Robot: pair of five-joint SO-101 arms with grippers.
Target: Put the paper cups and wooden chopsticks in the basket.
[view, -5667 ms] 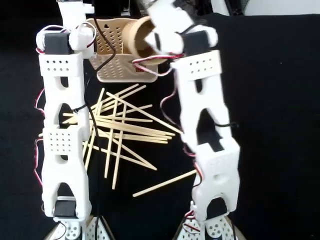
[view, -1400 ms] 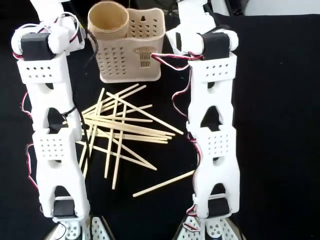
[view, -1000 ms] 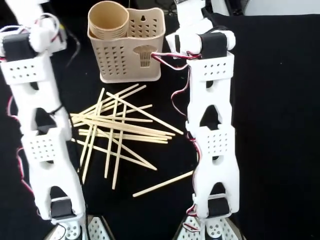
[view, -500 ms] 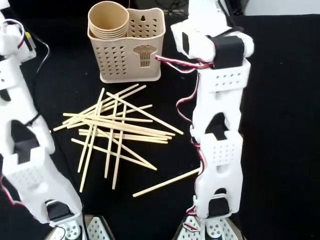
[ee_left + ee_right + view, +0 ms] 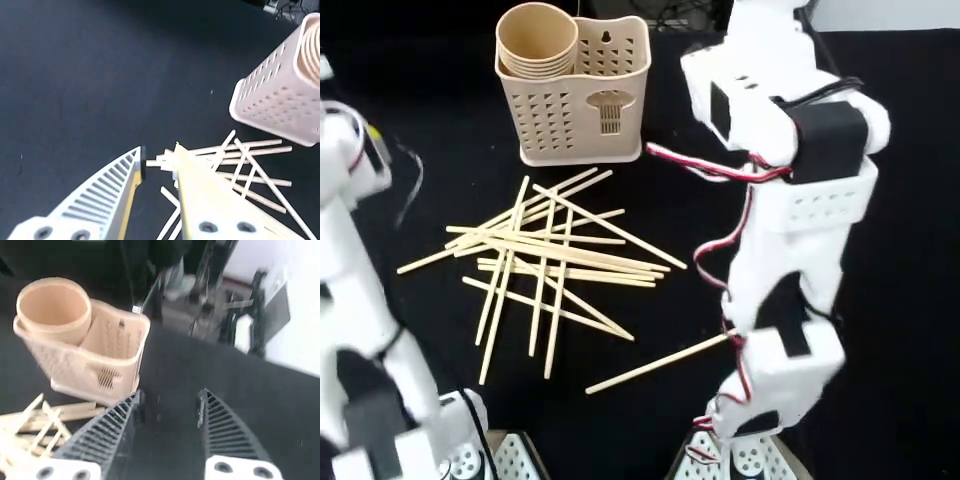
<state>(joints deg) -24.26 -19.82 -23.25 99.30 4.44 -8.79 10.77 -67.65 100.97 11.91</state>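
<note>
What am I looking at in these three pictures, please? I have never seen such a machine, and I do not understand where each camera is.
These are two robot arms at a black table. One picture looks down from above and shows the left arm and the right arm. The other two come from cameras on the wrists, each looking along its own gripper. The left gripper is open near the edge of a pile of wooden chopsticks; the right gripper is open and holds nothing. A stack of paper cups already stands in the basket. One chopstick lies apart from the pile.
</note>
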